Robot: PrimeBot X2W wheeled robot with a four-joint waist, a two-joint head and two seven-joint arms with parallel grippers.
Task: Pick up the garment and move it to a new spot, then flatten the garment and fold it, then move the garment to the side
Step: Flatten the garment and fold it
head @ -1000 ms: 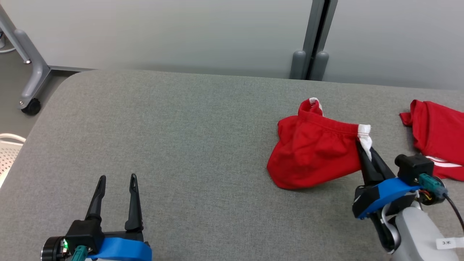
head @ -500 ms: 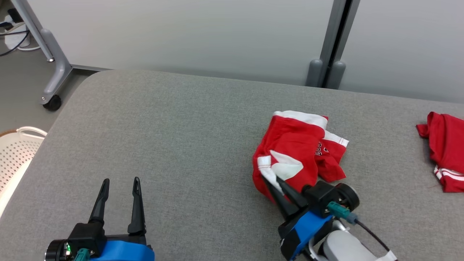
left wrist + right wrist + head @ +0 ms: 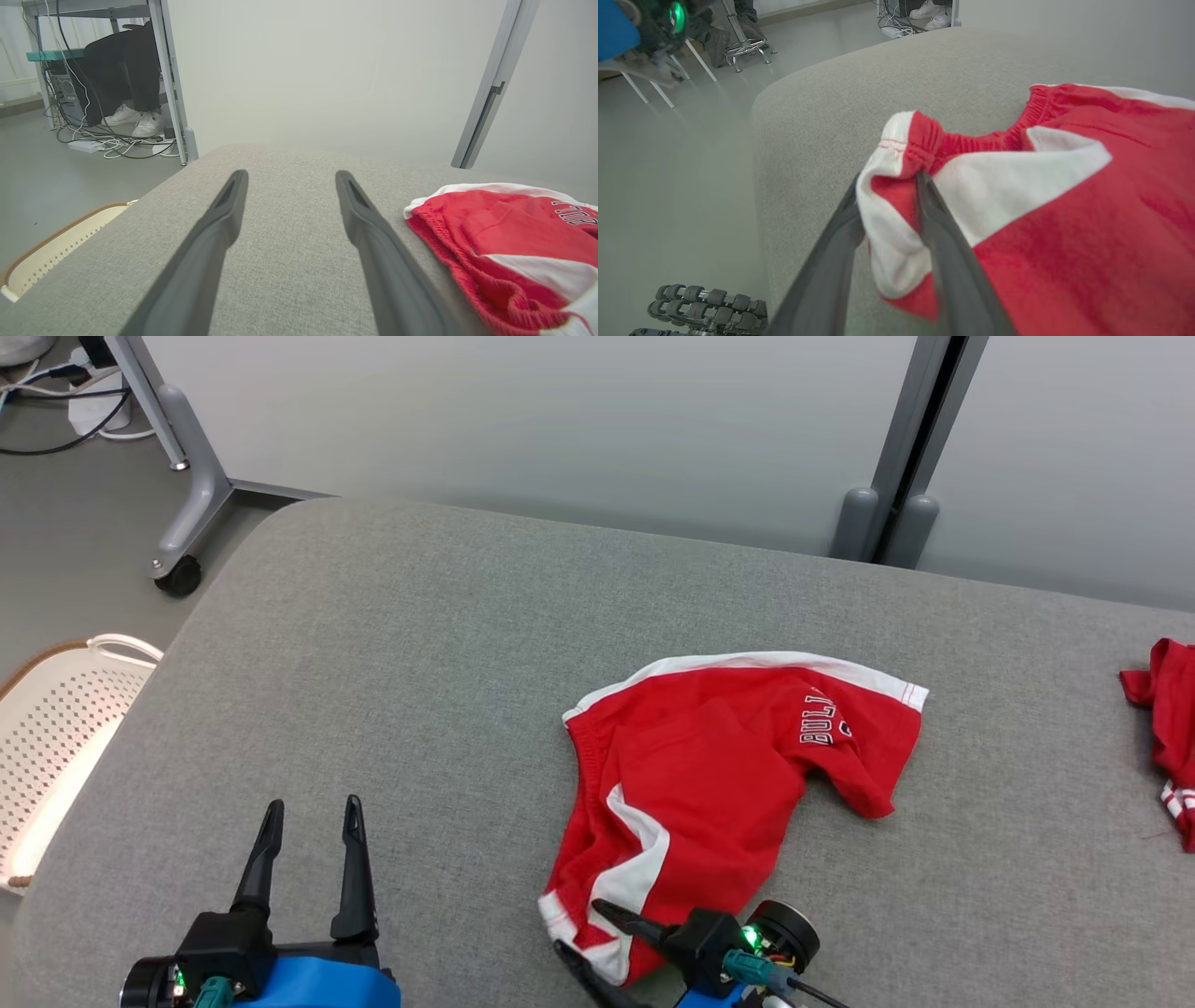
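- Red shorts (image 3: 709, 775) w/ white trim are spread on the grey padded table (image 3: 420, 644), slightly right of centre in head view. The waistband is turned toward 7–9 o'clock and the leg w/ dark lettering toward 2 o'clock.
- R gripper (image 3: 577, 924) is seen at the shorts' 7 o'clock corner. Its fingers are parted either side of the white waistband corner, and no pinch is seen.
- In R wrist view the same corner of the shorts (image 3: 1064, 210) is seen bunched between the two fingers of the R gripper (image 3: 887, 179).
- L gripper (image 3: 313, 803) is held over bare table at approx. 8 o'clock from the shorts, well apart, fingers spread wide w/ nothing between.
- A 2nd red garment (image 3: 1172, 737) is found at 3 o'clock, at the pic's edge.
- A white perforated basket (image 3: 56, 728) is placed off the table at 9 o'clock.
- A caster leg (image 3: 177, 574) is seen on the floor at 11 o'clock.
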